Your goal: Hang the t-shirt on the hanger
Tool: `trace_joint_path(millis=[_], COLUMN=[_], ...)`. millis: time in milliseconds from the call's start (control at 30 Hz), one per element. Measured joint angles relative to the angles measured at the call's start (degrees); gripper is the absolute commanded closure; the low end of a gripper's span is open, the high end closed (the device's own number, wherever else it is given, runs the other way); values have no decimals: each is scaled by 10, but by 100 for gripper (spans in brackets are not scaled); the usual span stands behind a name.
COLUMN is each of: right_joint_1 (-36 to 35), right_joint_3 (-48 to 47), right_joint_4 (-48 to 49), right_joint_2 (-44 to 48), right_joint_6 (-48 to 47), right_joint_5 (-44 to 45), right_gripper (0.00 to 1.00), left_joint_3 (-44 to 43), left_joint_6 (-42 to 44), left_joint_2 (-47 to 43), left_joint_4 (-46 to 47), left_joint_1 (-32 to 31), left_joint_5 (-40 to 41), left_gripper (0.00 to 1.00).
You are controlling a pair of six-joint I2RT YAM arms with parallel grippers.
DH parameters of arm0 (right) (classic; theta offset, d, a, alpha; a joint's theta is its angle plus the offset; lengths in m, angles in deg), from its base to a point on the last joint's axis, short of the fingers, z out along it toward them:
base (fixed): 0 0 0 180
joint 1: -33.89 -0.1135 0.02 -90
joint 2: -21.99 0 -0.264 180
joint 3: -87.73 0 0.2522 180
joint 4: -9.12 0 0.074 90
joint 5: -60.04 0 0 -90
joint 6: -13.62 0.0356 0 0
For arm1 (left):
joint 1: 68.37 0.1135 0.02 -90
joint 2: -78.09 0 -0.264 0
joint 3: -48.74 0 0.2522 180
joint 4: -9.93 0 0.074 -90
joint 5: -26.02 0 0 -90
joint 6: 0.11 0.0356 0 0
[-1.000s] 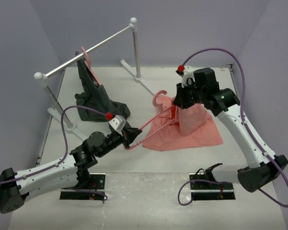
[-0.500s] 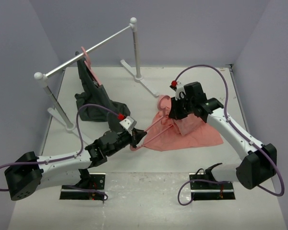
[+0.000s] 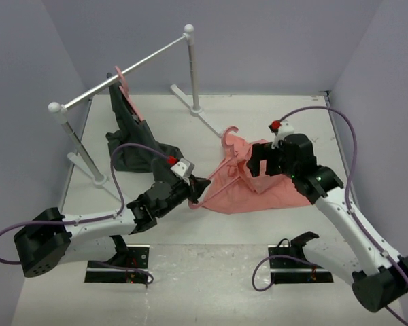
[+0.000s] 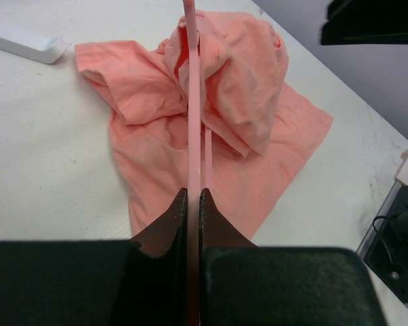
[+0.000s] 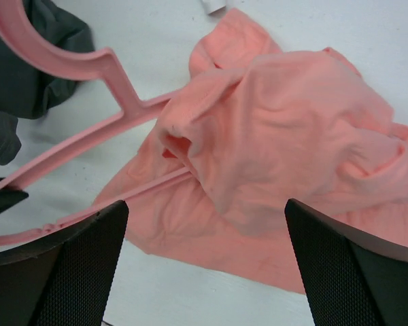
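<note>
The pink hanger lies slanted over the table, hook toward the rail. My left gripper is shut on its near corner; in the left wrist view the thin bar runs straight out from between the fingertips. The salmon t-shirt lies crumpled, a bunched fold draped over the hanger's far arm. My right gripper hovers just above that fold, open wide, nothing between its fingers.
A white clothes rail on two posts stands at the back left. A dark grey garment hangs from it on another pink hanger and pools on the table. The rail's white foot lies left of the shirt.
My right gripper has opened, let go of the shirt and drawn back to the right; the lifted fold has dropped onto the hanger. The left arm shifted the hanger slightly right.
</note>
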Motion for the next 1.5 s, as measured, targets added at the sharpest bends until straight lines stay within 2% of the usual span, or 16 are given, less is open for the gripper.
trace_joint_path(millis=[67, 133, 200, 233, 267, 433, 633, 667, 733, 767, 1033, 1067, 1133, 1300, 1400, 1500], right_joint_1=[1, 1, 0, -1, -3, -30, -74, -75, -74, -74, -67, -66, -64, -63, -64, -63], right_joint_3=[16, 16, 16, 17, 20, 29, 28, 26, 22, 19, 4, 4, 4, 4, 4, 3], right_joint_4=[-12, -18, -28, -33, -35, -59, -59, -58, -57, -58, -50, -49, -49, -48, -48, -49], right_joint_2=[42, 46, 21, 1, -18, -107, -218, -226, -233, -234, -234, -234, -229, -202, -207, -237], right_joint_6=[1, -5, -16, -22, -27, -53, -65, -66, -67, -66, -71, -71, -69, -62, -60, -60], right_joint_5=[20, 41, 68, 81, 90, 111, 141, 151, 173, 185, 254, 257, 249, 193, 174, 176], right_gripper=[1, 2, 8, 17, 22, 29, 59, 68, 93, 100, 100, 84, 20, 21, 32, 51], left_joint_3=[-12, -20, -27, -32, -36, -61, -69, -70, -71, -72, -72, -72, -72, -72, -72, -72], left_joint_6=[-10, -20, -30, -36, -42, -64, -74, -75, -75, -75, -75, -75, -75, -75, -75, -75], left_joint_2=[9, 13, 17, 21, 25, 47, 53, 53, 53, 53, 52, 51, 49, 48, 48, 47], left_joint_4=[-11, -20, -30, -35, -40, -56, -64, -65, -65, -65, -66, -66, -66, -67, -67, -67], left_joint_1=[4, 9, 15, 20, 23, 38, 45, 45, 46, 46, 55, 56, 58, 64, 65, 65], left_joint_5=[8, 16, 22, 24, 25, 24, 19, 17, 13, 11, 0, -1, -5, -11, -16, -19], left_gripper=[100, 100, 100, 100, 100, 100, 100, 100, 100, 100, 100, 100, 100, 100, 100, 100])
